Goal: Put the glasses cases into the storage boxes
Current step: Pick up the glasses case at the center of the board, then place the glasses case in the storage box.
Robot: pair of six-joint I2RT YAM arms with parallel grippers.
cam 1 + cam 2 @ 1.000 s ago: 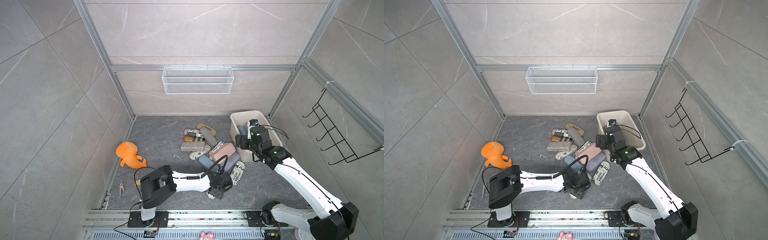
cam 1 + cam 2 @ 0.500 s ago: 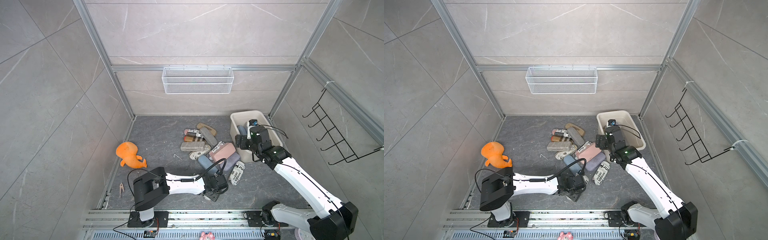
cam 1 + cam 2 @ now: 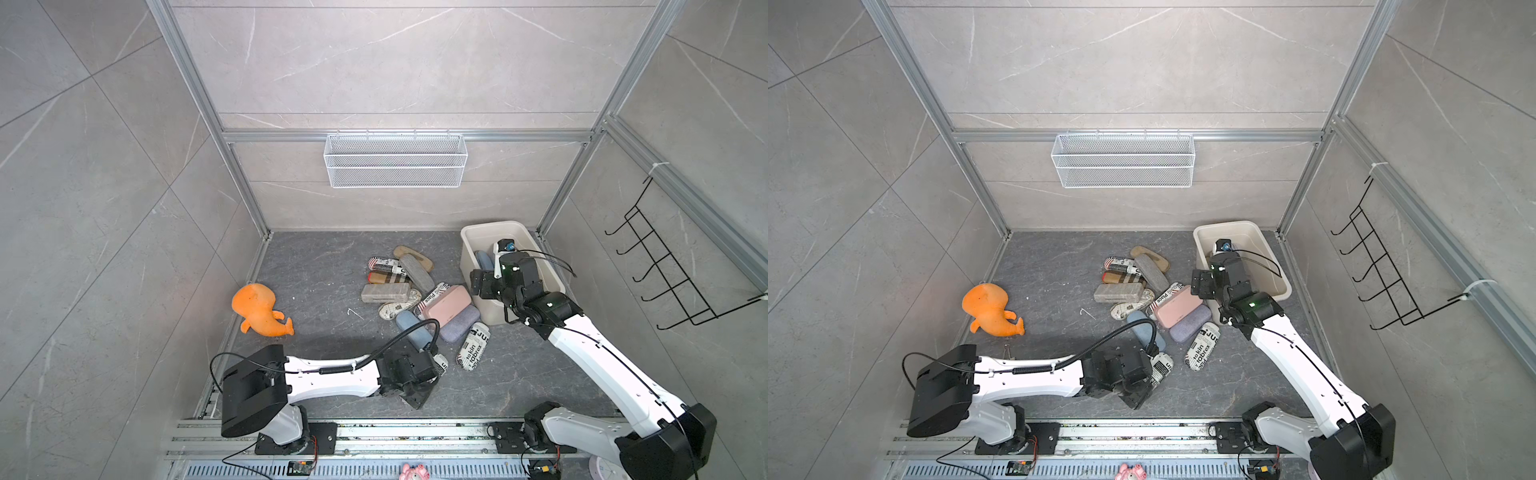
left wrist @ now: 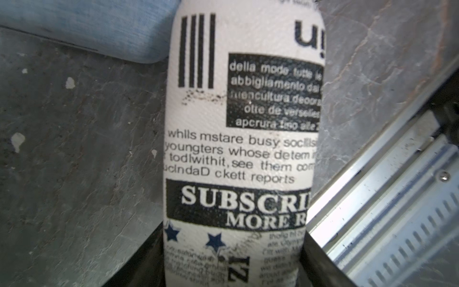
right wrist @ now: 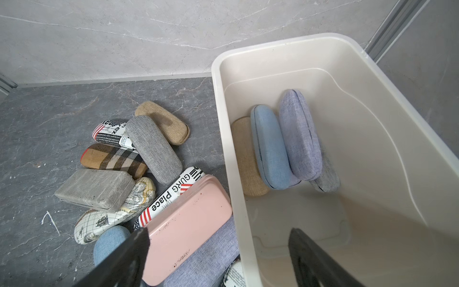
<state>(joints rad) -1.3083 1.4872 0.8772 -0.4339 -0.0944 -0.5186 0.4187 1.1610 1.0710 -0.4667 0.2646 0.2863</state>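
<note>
Left wrist view: newsprint case (image 4: 238, 149) reading "SUBSCRI…", "MORE R…", cut off; left pincer (image 4: 233, 268) pinching it. Right pincer (image 5: 218, 258) spread above tub (image 5: 372, 139).

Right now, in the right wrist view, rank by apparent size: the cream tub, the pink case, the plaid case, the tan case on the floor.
1. cream tub, by far the largest.
2. pink case, though it lies nearer the camera, which inflates it.
3. plaid case and tan case on the floor: alike, both partly covered, so unranked.
</note>
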